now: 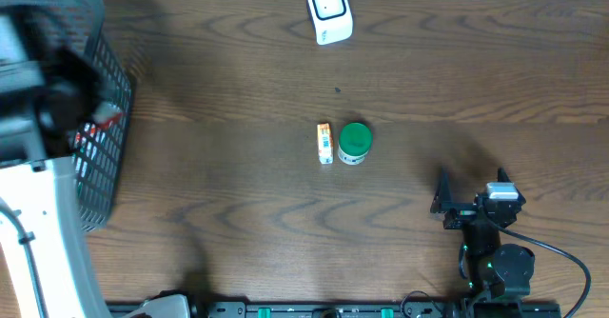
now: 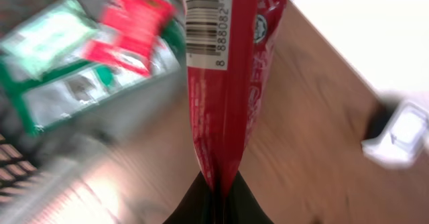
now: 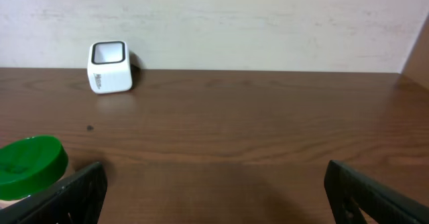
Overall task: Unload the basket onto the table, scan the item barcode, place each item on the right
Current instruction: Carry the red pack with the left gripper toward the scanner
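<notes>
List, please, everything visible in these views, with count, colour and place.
table: one, brown wood, under everything.
basket: one, dark mesh, table's left edge.
scanner: one, white, far edge, centre.
jar: one, green lid, table centre.
small box: one, orange and white, left of the jar.
red packet: one, red, barcode showing, in the left gripper.
other packets: at least two, green-white and red, in the basket.
left gripper: one, black, shut on the red packet.
right gripper: one, black, open, near right side.

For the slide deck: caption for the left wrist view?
Left gripper shut on a glossy red plastic packet, barcode facing the camera, white boxy scanner beyond.
</notes>
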You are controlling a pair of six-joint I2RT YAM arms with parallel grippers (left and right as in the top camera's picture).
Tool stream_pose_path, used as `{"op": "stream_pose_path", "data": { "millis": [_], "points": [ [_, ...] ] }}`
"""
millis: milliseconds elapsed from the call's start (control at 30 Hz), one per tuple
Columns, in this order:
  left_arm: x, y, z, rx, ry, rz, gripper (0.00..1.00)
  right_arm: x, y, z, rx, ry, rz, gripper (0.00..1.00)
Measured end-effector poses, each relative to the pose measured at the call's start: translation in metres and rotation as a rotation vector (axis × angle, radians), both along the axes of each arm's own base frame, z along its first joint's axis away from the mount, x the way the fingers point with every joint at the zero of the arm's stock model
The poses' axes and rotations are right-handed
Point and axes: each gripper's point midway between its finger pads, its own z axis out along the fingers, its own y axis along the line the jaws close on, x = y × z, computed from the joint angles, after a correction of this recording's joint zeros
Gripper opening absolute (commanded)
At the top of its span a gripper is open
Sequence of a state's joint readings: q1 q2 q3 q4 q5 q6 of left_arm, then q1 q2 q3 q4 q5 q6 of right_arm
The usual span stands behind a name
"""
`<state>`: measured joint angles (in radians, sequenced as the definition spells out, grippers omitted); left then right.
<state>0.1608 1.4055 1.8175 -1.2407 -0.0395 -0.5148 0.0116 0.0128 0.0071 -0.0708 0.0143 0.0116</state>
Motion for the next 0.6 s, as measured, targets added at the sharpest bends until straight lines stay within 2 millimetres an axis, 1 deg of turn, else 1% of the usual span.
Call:
{"op": "stream_pose_path", "data": {
  "millis": [100,133,167,233,267,400,500,600],
  "points": [
    [0.006,-0.043,-0.014,-0.006,0.041,-0.135,0.08,0.000,0.000,0.000,0.000,0.000,0.000,0.99],
    [0.009,-0.061,-0.023,-0.008,0.061,-0.190,0.07,0.000,0.000,0.000,0.000,0.000,0.000,0.99],
    [0.011,-0.075,-0.031,-0.010,0.078,-0.230,0.07,0.000,0.000,0.000,0.000,0.000,0.000,0.99],
    [0.017,-0.103,-0.055,-0.013,0.122,-0.308,0.07,0.000,0.000,0.000,0.000,0.000,0.000,0.99],
    [0.020,-0.115,-0.066,-0.012,0.144,-0.338,0.07,0.000,0.000,0.000,0.000,0.000,0.000,0.99],
    [0.027,-0.162,-0.128,-0.003,0.258,-0.447,0.07,0.000,0.000,0.000,0.000,0.000,0.000,0.99],
    [0.027,-0.194,-0.173,0.013,0.342,-0.519,0.07,0.000,0.000,0.000,0.000,0.000,0.000,0.99],
    [0.023,-0.221,-0.208,0.036,0.412,-0.581,0.08,0.000,0.000,0.000,0.000,0.000,0.000,0.99]
  ]
}}
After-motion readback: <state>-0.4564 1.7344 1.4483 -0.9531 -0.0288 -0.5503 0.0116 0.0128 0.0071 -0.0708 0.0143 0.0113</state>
